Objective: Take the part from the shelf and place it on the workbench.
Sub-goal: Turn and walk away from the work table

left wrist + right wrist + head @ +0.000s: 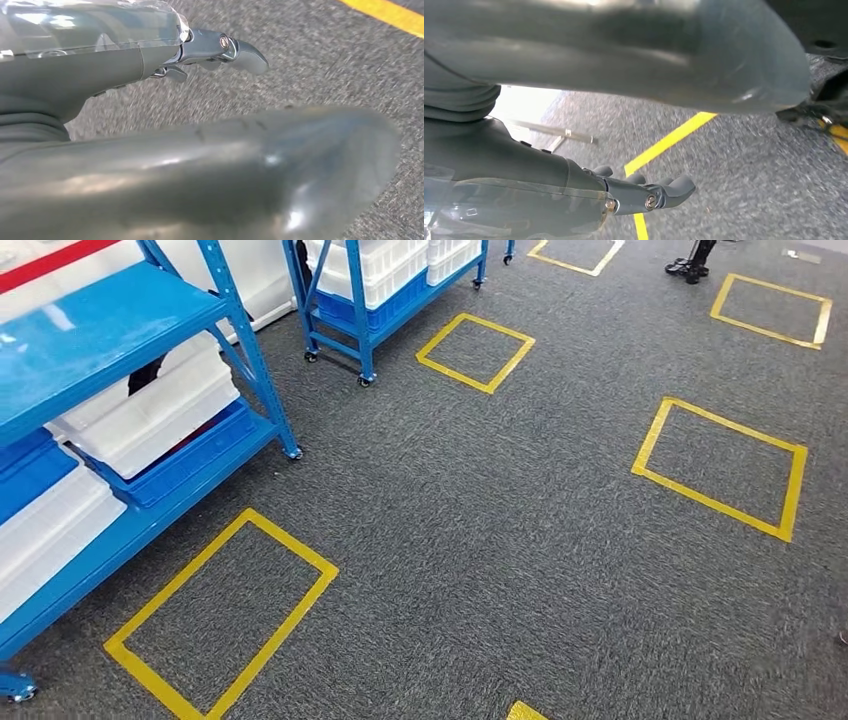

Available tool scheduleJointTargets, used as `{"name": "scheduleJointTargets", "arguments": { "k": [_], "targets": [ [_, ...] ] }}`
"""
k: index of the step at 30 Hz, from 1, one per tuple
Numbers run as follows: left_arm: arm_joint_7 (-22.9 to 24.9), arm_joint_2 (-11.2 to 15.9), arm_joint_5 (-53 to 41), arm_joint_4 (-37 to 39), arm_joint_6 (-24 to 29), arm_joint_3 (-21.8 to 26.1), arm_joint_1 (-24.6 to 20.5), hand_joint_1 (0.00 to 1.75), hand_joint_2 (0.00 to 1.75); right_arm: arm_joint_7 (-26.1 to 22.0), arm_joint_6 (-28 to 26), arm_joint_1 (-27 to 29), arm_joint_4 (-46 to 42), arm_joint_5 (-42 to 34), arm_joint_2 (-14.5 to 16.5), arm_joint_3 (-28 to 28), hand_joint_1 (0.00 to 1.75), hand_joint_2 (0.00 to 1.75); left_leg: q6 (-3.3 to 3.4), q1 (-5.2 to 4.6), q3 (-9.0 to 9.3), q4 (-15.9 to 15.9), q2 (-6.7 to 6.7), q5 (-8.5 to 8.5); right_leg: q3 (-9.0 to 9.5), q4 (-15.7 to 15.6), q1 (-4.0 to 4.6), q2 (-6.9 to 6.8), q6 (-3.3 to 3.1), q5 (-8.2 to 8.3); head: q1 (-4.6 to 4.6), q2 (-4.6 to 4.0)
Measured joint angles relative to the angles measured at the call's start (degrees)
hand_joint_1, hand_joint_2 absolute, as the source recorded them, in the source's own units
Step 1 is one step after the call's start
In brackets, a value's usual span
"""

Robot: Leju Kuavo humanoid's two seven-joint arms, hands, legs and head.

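A blue shelf stands at the left of the head view, with white bins and blue trays on its lower levels. No separate part can be made out among them. In the left wrist view my left hand hangs over grey carpet, fingers stretched out and apart, holding nothing. My right hand hangs the same way in the right wrist view, fingers extended above the carpet near a yellow tape line, with nothing in it.
A second blue shelf on wheels with white bins stands at the back. Yellow tape squares mark the grey carpet. A person's dark shoes stand at the far right back.
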Motion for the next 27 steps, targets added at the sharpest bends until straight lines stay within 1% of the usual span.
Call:
{"name": "scheduleJointTargets", "arguments": {
  "k": [1, 2, 3, 4, 5, 6, 7, 8, 9, 10, 11, 12, 13, 14, 15, 16, 17, 18, 19, 20, 21, 22, 23, 24, 25, 26, 27],
  "targets": [
    [0.01, -0.02, 0.08, 0.01, -0.02, 0.00, -0.03, 0.00, 0.00, -0.01, 0.02, 0.04, 0.02, 0.00, -0.05, -0.08, 0.00, 0.00, -0.34, 0.00, -0.14, 0.31, -0.68, -0.13, 1.44, -3.43, -0.07, 1.02, -0.06, 1.39, -0.01, 0.00],
    [0.01, -0.04, 0.16, 0.01, -0.04, 0.00, -0.06, 0.00, 0.00, -0.03, 0.04, 0.02, 0.03, 0.00, -0.08, -0.13, 0.00, 0.00, -0.72, -0.01, -0.35, 0.51, -1.20, -0.19, 2.26, -5.46, -0.08, 1.77, -0.19, 1.99, -0.01, 0.00],
    [0.01, -0.05, 0.25, 0.01, -0.06, 0.01, -0.04, 0.00, 0.00, -0.05, 0.06, -0.02, 0.05, 0.00, -0.09, -0.17, 0.00, 0.00, -1.12, -0.02, -0.60, 0.58, -1.64, -0.17, 2.49, -6.16, 0.03, 2.17, -0.40, 1.91, -0.02, 0.00],
    [0.01, -0.05, 0.28, 0.01, -0.06, 0.02, 0.01, 0.00, 0.00, -0.07, 0.07, -0.14, 0.05, 0.00, -0.08, -0.21, 0.00, 0.00, -1.53, 0.02, -0.82, 0.54, -2.08, -0.07, 2.43, -6.25, 0.25, 1.68, -0.69, 2.02, -0.02, 0.00],
    [0.01, -0.04, 0.30, 0.01, -0.06, 0.03, 0.09, 0.00, 0.00, -0.08, 0.09, -0.25, 0.05, 0.00, -0.04, -0.24, 0.00, 0.00, -1.88, 0.12, -0.98, 0.49, -2.34, -0.03, 2.44, -6.39, 0.21, 1.06, -1.08, 2.17, -0.02, 0.00],
    [0.01, -0.03, 0.31, 0.01, -0.06, 0.05, 0.17, 0.00, 0.00, -0.06, 0.10, -0.31, 0.05, 0.00, 0.00, -0.27, 0.00, 0.00, -2.18, 0.14, -1.23, 0.85, -1.85, -0.34, 2.50, -6.61, 0.20, 0.47, -1.49, 2.30, -0.02, 0.00],
    [0.01, -0.02, 0.31, 0.01, -0.07, 0.06, 0.19, 0.00, 0.00, -0.04, 0.11, -0.28, 0.05, 0.00, 0.03, -0.30, 0.00, 0.00, -2.42, 0.13, -1.82, 2.09, -0.77, -1.22, 2.55, -6.84, 0.15, -0.23, -1.94, 2.43, -0.02, 0.00],
    [0.02, -0.01, 0.31, 0.01, -0.08, 0.07, 0.15, 0.00, 0.00, -0.02, 0.12, -0.16, 0.05, 0.01, 0.07, -0.32, 0.00, 0.00, -2.60, 0.12, -2.92, 4.59, 0.69, -2.79, 2.57, -7.05, 0.12, -0.98, -2.33, 2.50, -0.02, 0.00],
    [0.02, -0.02, 0.31, 0.01, -0.09, 0.06, 0.11, 0.00, 0.00, 0.04, 0.14, -0.02, 0.06, 0.03, 0.05, -0.33, 0.00, 0.00, -2.74, 0.10, -4.54, 8.13, 2.21, -4.75, 2.58, -7.09, 0.28, -1.70, -2.60, 2.45, -0.02, 0.00],
    [0.02, -0.03, 0.29, 0.01, -0.10, 0.05, 0.08, 0.00, 0.00, 0.11, 0.17, 0.11, 0.07, 0.06, 0.05, -0.35, 0.00, 0.00, -2.88, 0.16, -6.45, 12.21, 3.07, -6.68, 2.56, -7.07, 0.44, -2.50, -2.80, 2.38, -0.02, 0.00],
    [0.02, -0.05, 0.28, 0.01, -0.11, 0.05, 0.10, 0.00, 0.00, 0.19, 0.21, 0.19, 0.07, 0.09, 0.05, -0.36, 0.00, 0.00, -2.99, 0.22, -7.99, 15.56, 3.51, -7.89, 2.58, -7.06, 0.58, -3.28, -2.88, 2.30, -0.02, 0.00],
    [0.02, -0.07, 0.25, 0.01, -0.10, 0.05, 0.17, 0.00, 0.00, 0.27, 0.26, 0.20, 0.08, 0.11, 0.05, -0.38, 0.00, 0.00, -3.05, 0.25, -8.68, 17.12, 3.73, -8.04, 2.63, -7.05, 0.67, -4.00, -2.91, 2.21, -0.02, 0.00],
    [0.02, -0.07, 0.21, 0.01, -0.08, 0.05, 0.24, 0.00, 0.00, 0.32, 0.30, 0.18, 0.08, 0.11, 0.05, -0.39, 0.00, 0.00, -3.06, 0.25, -8.27, 16.43, 3.93, -7.09, 2.73, -7.03, 0.71, -4.67, -2.89, 2.11, -0.02, 0.00],
    [0.02, -0.07, 0.18, 0.01, -0.04, 0.06, 0.28, 0.00, 0.00, 0.37, 0.35, 0.13, 0.08, 0.11, 0.06, -0.39, 0.00, 0.00, -2.97, 0.24, -6.64, 13.31, 4.40, -5.22, 2.92, -7.02, 0.72, -5.30, -2.80, 1.97, -0.02, 0.00],
    [0.02, -0.07, 0.15, 0.01, 0.02, 0.07, 0.28, 0.00, 0.00, 0.40, 0.39, 0.11, 0.08, 0.11, 0.07, -0.40, 0.00, 0.00, -2.76, 0.18, -4.41, 9.03, 5.54, -3.22, 3.16, -7.00, 0.75, -5.87, -2.65, 1.80, -0.02, 0.00],
    [0.02, -0.07, 0.13, 0.01, 0.06, 0.06, 0.22, 0.00, 0.00, 0.45, 0.43, 0.11, 0.08, 0.11, 0.08, -0.40, 0.00, 0.00, -2.43, -0.04, -2.42, 5.13, 6.93, -1.74, 3.39, -6.91, 0.90, -6.42, -2.40, 1.58, -0.02, 0.00],
    [0.02, -0.07, 0.12, 0.01, 0.12, 0.05, 0.14, 0.00, 0.00, 0.50, 0.47, 0.11, 0.08, 0.14, 0.08, -0.41, 0.00, 0.00, -2.04, -0.26, -1.05, 2.36, 7.97, -0.85, 3.57, -6.86, 1.02, -6.93, -2.13, 1.41, -0.02, 0.00],
    [0.02, -0.07, 0.11, 0.01, 0.17, 0.05, 0.11, 0.00, 0.00, 0.55, 0.50, 0.08, 0.07, 0.19, 0.08, -0.43, 0.00, 0.00, -1.70, -0.49, -0.53, 1.09, 8.59, -0.64, 3.69, -6.82, 1.14, -7.42, -1.86, 1.28, -0.02, 0.00],
    [0.02, -0.07, 0.11, 0.01, 0.22, 0.05, 0.13, 0.00, 0.00, 0.58, 0.54, -0.02, 0.07, 0.24, 0.09, -0.44, 0.00, 0.00, -1.39, -0.70, -0.64, 0.89, 8.34, -0.69, 3.80, -6.85, 1.21, -7.93, -1.59, 1.22, -0.02, 0.00],
    [0.02, -0.07, 0.11, 0.01, 0.28, 0.05, 0.18, 0.00, 0.00, 0.60, 0.58, -0.16, 0.06, 0.31, 0.09, -0.44, 0.00, 0.00, -1.07, -0.62, -0.61, 0.72, 7.57, -0.53, 3.93, -6.94, 1.20, -8.43, -1.32, 1.16, -0.02, 0.00],
    [-0.01, -0.11, 0.11, 0.01, 0.34, 0.06, 0.25, 0.00, 0.00, 0.62, 0.60, -0.28, 0.05, 0.37, 0.09, -0.44, 0.00, 0.00, -0.75, -0.50, -0.53, 0.44, 6.92, -0.33, 4.02, -6.75, 1.08, -8.03, -1.02, 0.83, -0.02, 0.00],
    [-0.05, -0.16, 0.11, 0.01, 0.42, 0.07, 0.27, 0.00, 0.00, 0.64, 0.63, -0.27, 0.05, 0.42, 0.09, -0.44, 0.00, 0.00, -0.36, -0.34, -0.42, 0.15, 6.28, -0.10, 3.75, -5.84, 0.96, -6.89, -0.77, 0.01, -0.02, 0.00],
    [-0.11, -0.20, 0.11, 0.01, 0.50, 0.07, 0.23, 0.00, 0.00, 0.66, 0.67, -0.20, 0.05, 0.48, 0.09, -0.44, 0.00, 0.00, -0.01, -0.14, -0.30, -0.13, 5.62, 0.14, 2.85, -3.74, 0.82, -5.28, -0.56, -1.42, -0.01, 0.00],
    [-0.19, -0.24, 0.12, 0.01, 0.59, 0.07, 0.18, 0.00, 0.00, 0.67, 0.73, -0.08, 0.05, 0.56, 0.09, -0.44, 0.00, 0.00, 0.21, -0.09, -0.39, -0.21, 5.01, 0.27, 1.27, -0.38, 0.63, -3.43, -0.44, -3.30, 0.00, 0.00],
    [-0.24, -0.23, 0.13, 0.01, 0.67, 0.07, 0.10, 0.00, 0.00, 0.67, 0.80, 0.04, 0.06, 0.65, 0.10, -0.44, 0.00, 0.00, 0.34, -0.08, -0.49, -0.20, 4.37, 0.34, -0.76, 3.67, 0.57, -2.36, -0.35, -5.18, 0.00, 0.00],
    [-0.27, -0.23, 0.14, 0.01, 0.73, 0.08, 0.06, 0.00, 0.00, 0.67, 0.86, 0.09, 0.07, 0.75, 0.11, -0.44, 0.00, 0.00, 0.38, -0.10, -0.55, -0.19, 3.64, 0.36, -2.69, 7.37, 0.51, -1.89, -0.26, -6.47, 0.01, 0.00],
    [-0.30, -0.23, 0.15, 0.01, 0.77, 0.09, 0.07, 0.00, 0.00, 0.67, 0.90, 0.12, 0.07, 0.86, 0.11, -0.44, 0.00, 0.00, 0.38, -0.12, -0.53, -0.16, 2.88, 0.36, -3.95, 9.54, 0.48, -1.74, -0.19, -6.68, 0.01, 0.00]
  ]
}}
